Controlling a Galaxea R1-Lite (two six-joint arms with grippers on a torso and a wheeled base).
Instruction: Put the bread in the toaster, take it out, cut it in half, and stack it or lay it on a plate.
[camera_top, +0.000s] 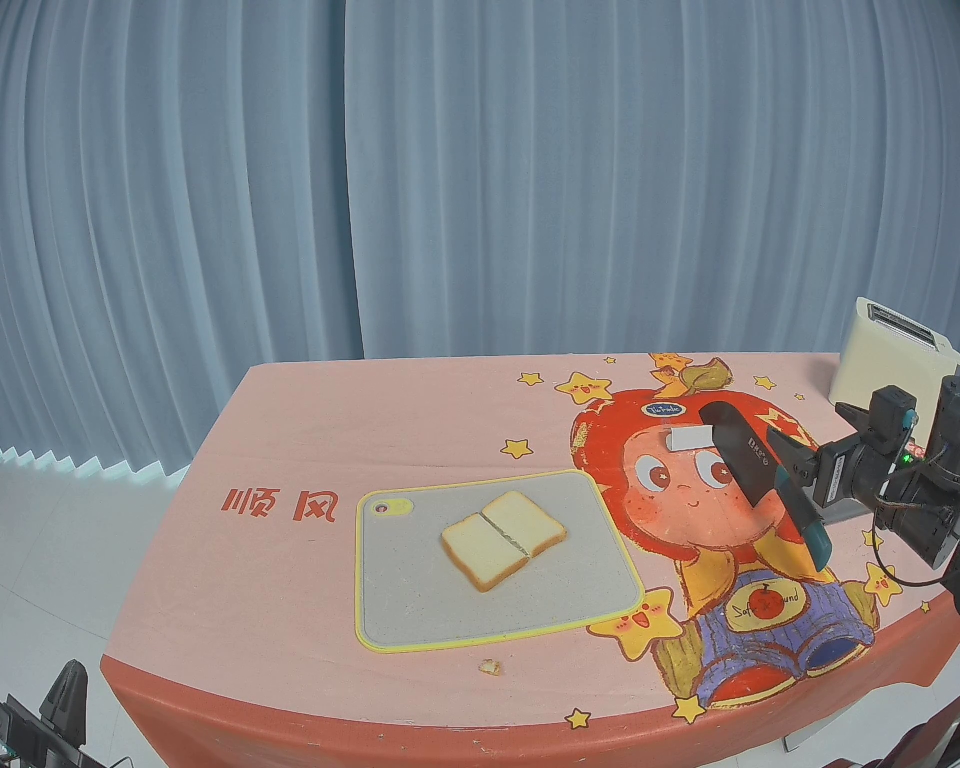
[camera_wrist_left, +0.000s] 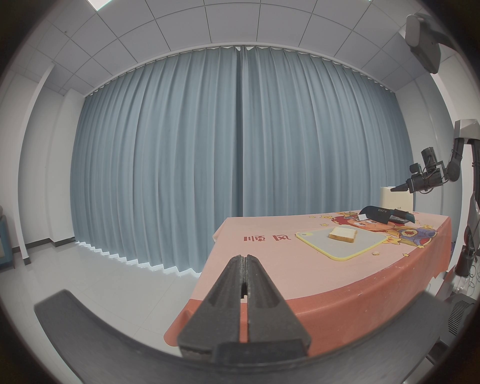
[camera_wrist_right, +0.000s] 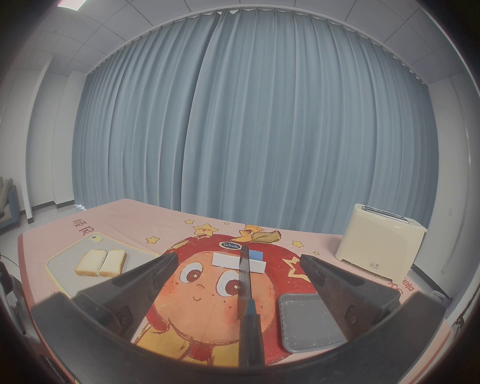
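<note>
OK, right gripper (camera_wrist_right: 237, 259) is spread wide with nothing in it, hanging above the knife (camera_top: 745, 455), which lies on the table (camera_top: 300, 440) with its blade propped on a small white block (camera_top: 690, 437). Bread (camera_top: 503, 538) is cut in two, halves side by side on the grey cutting board (camera_top: 400, 590); grey plate (camera_wrist_right: 310, 320) sits just beside the knife handle, toaster (camera_top: 890, 360) at the far right corner. Left gripper (camera_wrist_left: 244, 260) is pinched closed on nothing, low off the table's near left corner.
</note>
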